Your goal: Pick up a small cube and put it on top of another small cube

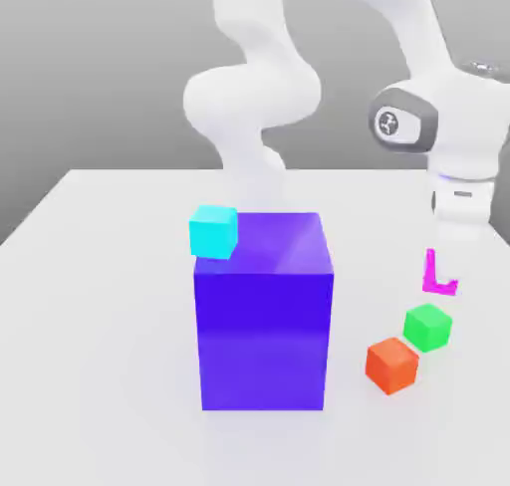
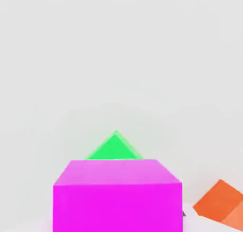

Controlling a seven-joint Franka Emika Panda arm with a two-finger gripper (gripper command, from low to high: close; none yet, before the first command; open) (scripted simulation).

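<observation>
Exterior view: the white arm reaches down on the exterior view's right, and its pincer (image 1: 439, 271) is pressed together on the magenta cube (image 1: 438, 277), of which mostly the lower edges show as a thin magenta outline below the white hand. The cube hangs clear above the white table (image 1: 90, 275), just above and slightly behind the green cube (image 1: 428, 326). The orange-red cube (image 1: 391, 364) sits on the table beside the green one, nearer the camera, and the two look as if they touch at a corner. In the middle of the exterior view stands a large blue-violet block (image 1: 264, 315), with a small cyan cube (image 1: 213, 230) resting on its top toward the near left corner. In the hand view the magenta cube (image 2: 117, 195) looms close, with the green cube (image 2: 114, 148) peeking from behind it and the orange-red cube (image 2: 220, 207) off to one side.
</observation>
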